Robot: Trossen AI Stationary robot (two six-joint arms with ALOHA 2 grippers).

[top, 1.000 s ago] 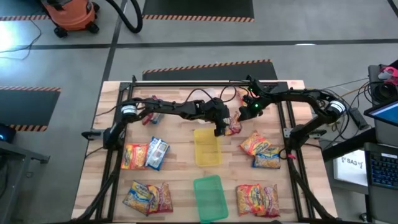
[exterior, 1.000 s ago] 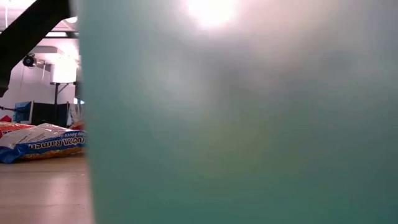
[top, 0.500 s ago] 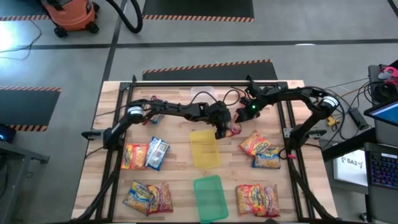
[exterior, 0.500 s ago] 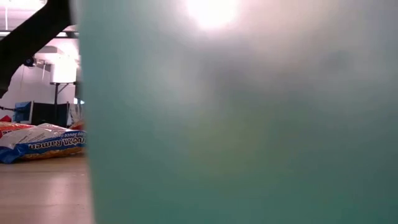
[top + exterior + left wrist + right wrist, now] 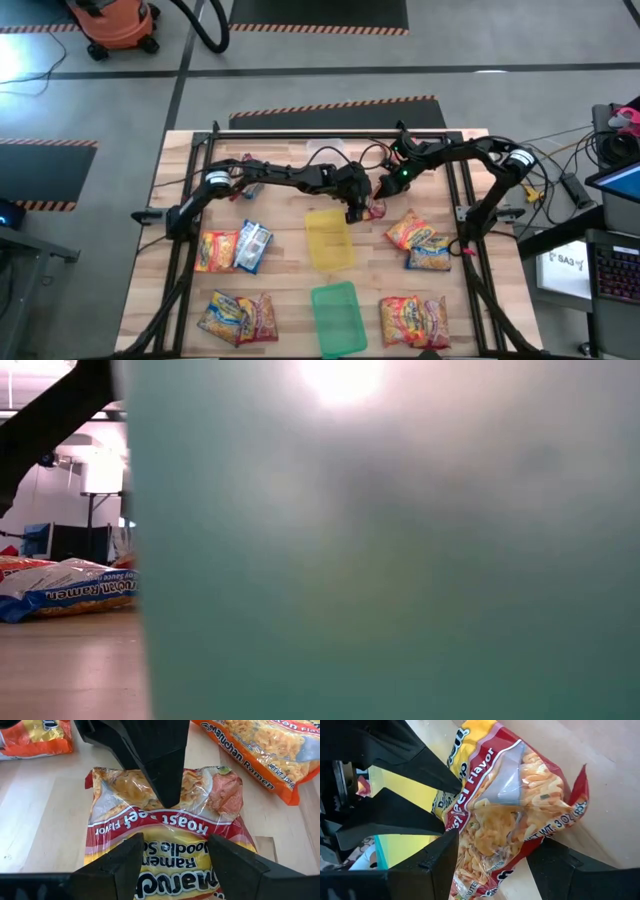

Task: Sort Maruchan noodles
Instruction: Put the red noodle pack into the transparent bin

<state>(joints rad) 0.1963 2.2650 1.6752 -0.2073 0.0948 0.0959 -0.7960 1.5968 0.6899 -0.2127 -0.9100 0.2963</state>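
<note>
One red roast-beef packet [image 5: 165,840] lay flat on the bare wood of the table [image 5: 280,290] near its middle, just beside the far right corner of the yellow tray [image 5: 331,238], and both grippers had closed in on it. It looked like a light thing, a crinkly film bag with a stiff, brittle noodle block inside, so I judged it would slip under a hard pinch and crack if squeezed through the middle. The better hold seemed to be at a sealed end or across a short edge, where the film is doubled and the block is not stressed.

The left gripper [image 5: 175,857] hung directly over the packet with its fingers partly open, straddling the printed band, with nothing held. The right gripper [image 5: 492,855] faced it from the other end, its fingers also apart on either side of the packet's clear window; whether they touched the film could not be told. In the left wrist view, one of the right gripper's dark fingers pointed down at the packet's middle.

Farther out, an orange and a blue packet lay to the right, a pair [image 5: 413,320] near the front right, another pair [image 5: 237,316] front left, and an orange and a blue one [image 5: 234,248] to the left. The green tray [image 5: 336,316] sat at the front edge, filling nearly all of the low view.
</note>
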